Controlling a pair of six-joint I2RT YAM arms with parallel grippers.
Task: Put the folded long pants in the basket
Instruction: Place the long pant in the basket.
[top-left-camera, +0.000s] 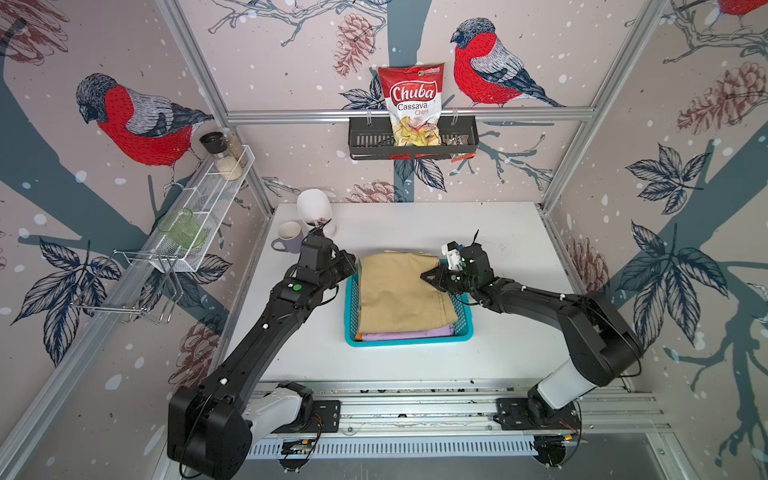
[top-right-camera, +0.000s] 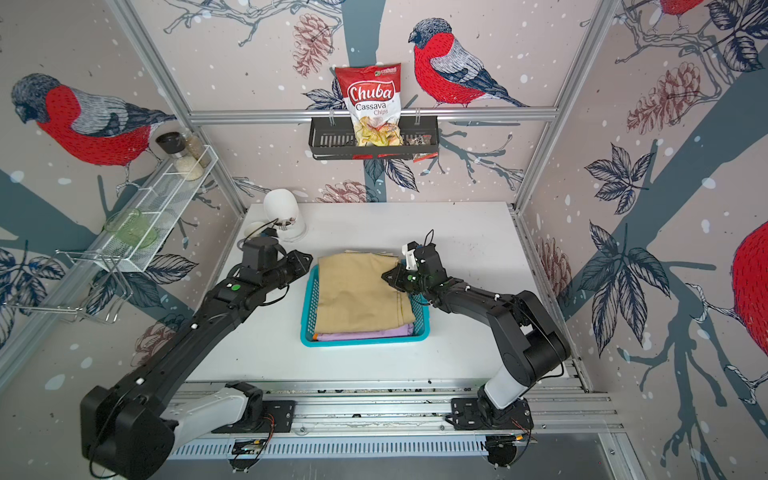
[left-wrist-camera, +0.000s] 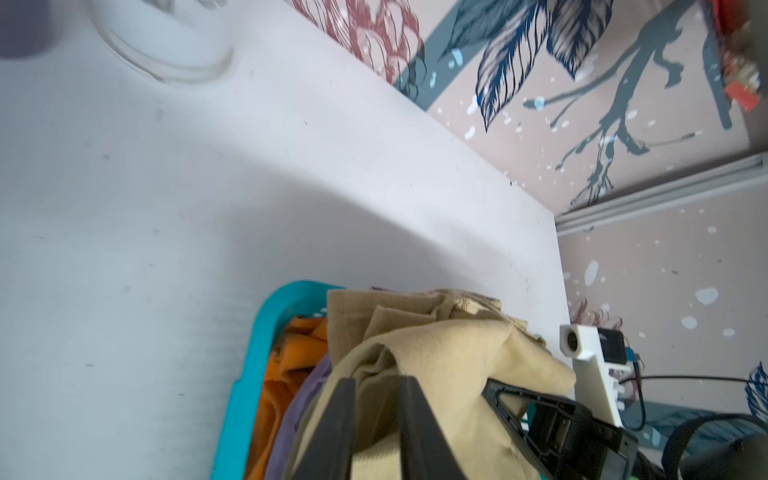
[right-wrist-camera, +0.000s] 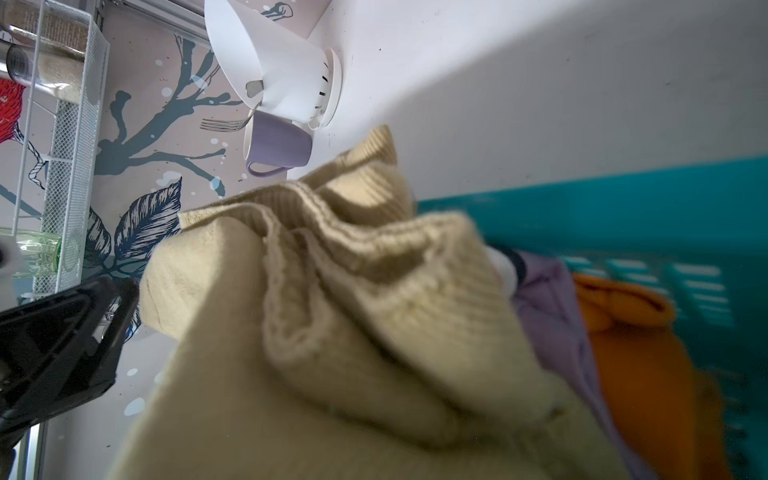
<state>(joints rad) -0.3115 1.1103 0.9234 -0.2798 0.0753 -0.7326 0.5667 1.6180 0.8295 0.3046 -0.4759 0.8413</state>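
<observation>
Basket (top-left-camera: 409, 341) sits centre-frame on the white bench (top-left-camera: 415, 232) in both top views, w/ all three folded pants stacked inside. Khaki pants (top-left-camera: 399, 295) lie on top and cover nearly the whole opening. Their far end spills over the rim toward the top of the frame and the fabric there is rumpled. Lilac pants (top-left-camera: 407, 332) show as a thin band under the khaki at the lower edge. Orange pants (top-left-camera: 358, 336) are only a sliver at the lower-left corner there, but the left wrist view shows them at the bottom of the stack (left-wrist-camera: 286, 374), against the turquoise wall. L arm reaches in from lower left. L jaws sit at the khaki's upper-left corner, and in the wrist view the two black fingers (left-wrist-camera: 415, 415) stand close together w/ the khaki visible between them but not held. R arm comes in from lower right, w/ R jaws on the khaki's right edge, above centre. In the R wrist view the bunched khaki (right-wrist-camera: 332, 332) hides the fingers. R jaws are closed and apparently clamped on that edge. A lilac mug (top-left-camera: 289, 237) and white holder (top-left-camera: 314, 205) stand side by side at upper left of the bench.
</observation>
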